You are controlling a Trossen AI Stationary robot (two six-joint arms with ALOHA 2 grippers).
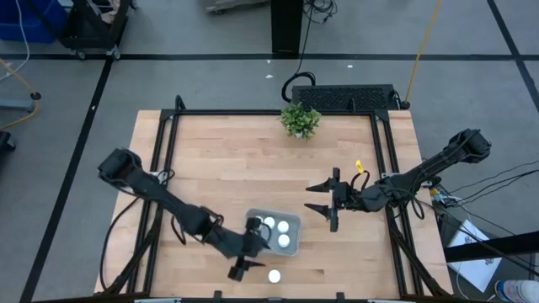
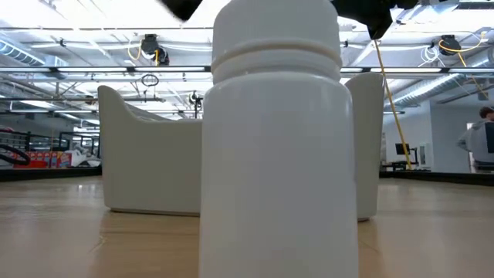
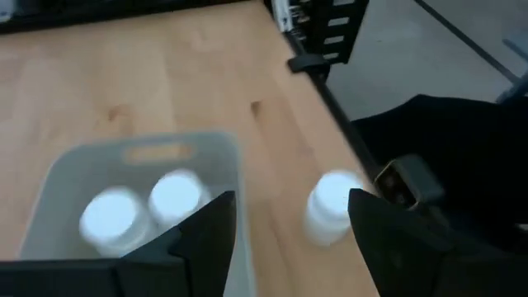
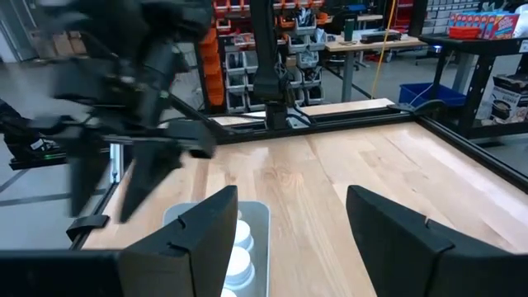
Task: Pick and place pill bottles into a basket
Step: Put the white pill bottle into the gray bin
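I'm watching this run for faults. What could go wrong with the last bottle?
The left gripper hangs open beside the basket, its jaws not yet around the last pill bottle near the table's front edge. A misaligned approach could tip it or roll it off. The near jaw is close to the basket wall and might nudge it. The right gripper waits open, clear.

left arm (image 1: 173, 204): black, jointed, cabled | right arm (image 1: 421, 175): black, yellow tag at wrist
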